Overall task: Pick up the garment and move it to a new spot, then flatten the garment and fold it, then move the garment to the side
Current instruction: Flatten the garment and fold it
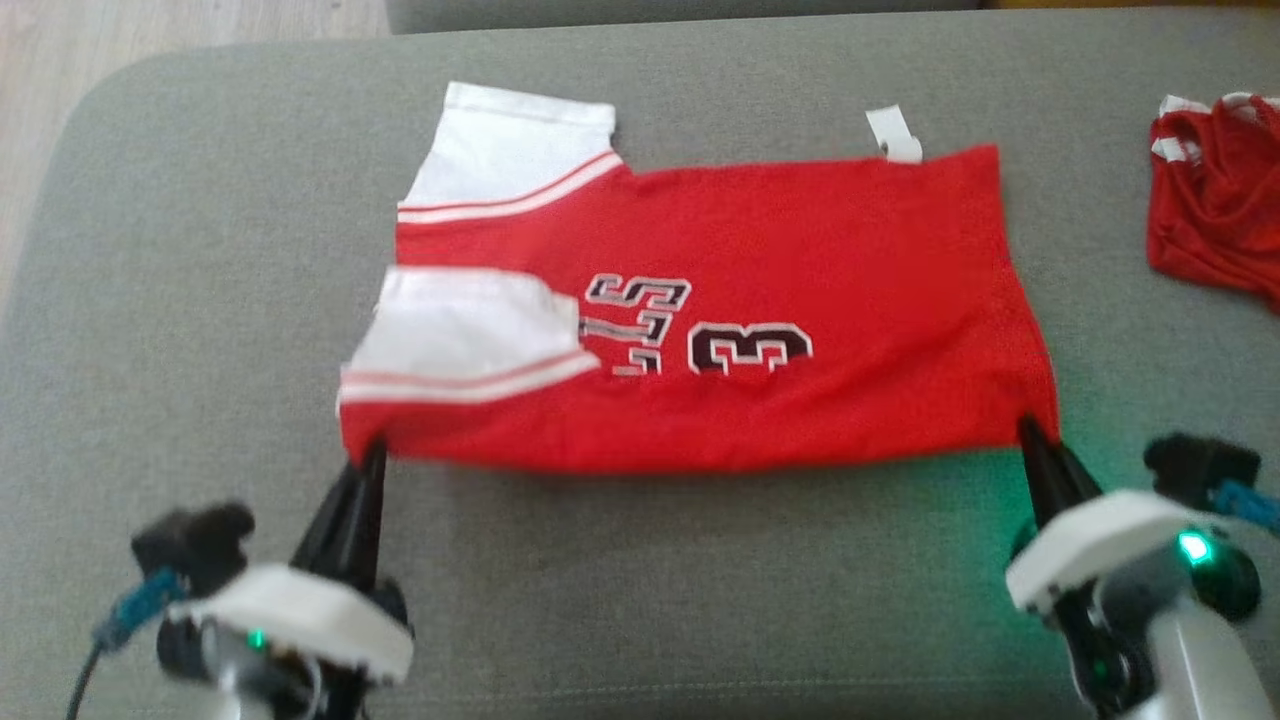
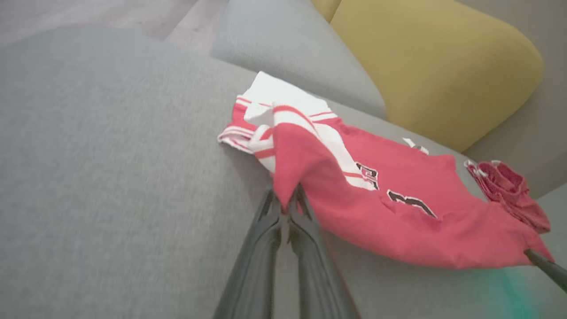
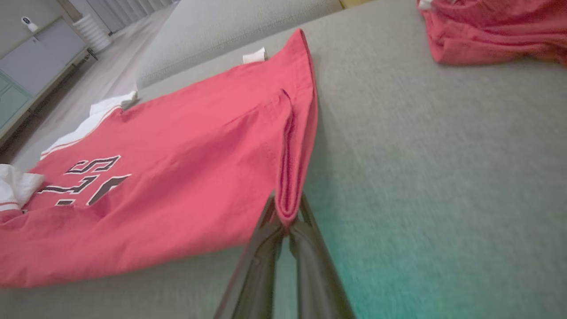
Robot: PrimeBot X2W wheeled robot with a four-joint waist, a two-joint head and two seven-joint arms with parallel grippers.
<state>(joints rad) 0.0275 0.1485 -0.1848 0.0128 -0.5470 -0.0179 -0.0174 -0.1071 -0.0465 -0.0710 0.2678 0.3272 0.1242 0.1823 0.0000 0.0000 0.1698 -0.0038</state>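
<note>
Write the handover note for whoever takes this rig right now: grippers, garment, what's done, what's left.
Left gripper: shut on the near left corner of the jersey, by the sleeves.
Right gripper: shut on its near right corner, where the cloth is doubled.
The jersey is spread mostly flat on the grey cushion, with its near corners slightly lifted. A second red garment lies bunched at far right, apart.
Done: placed and flattened; fold appears started.
Left: finish the fold, then move it aside.
</note>
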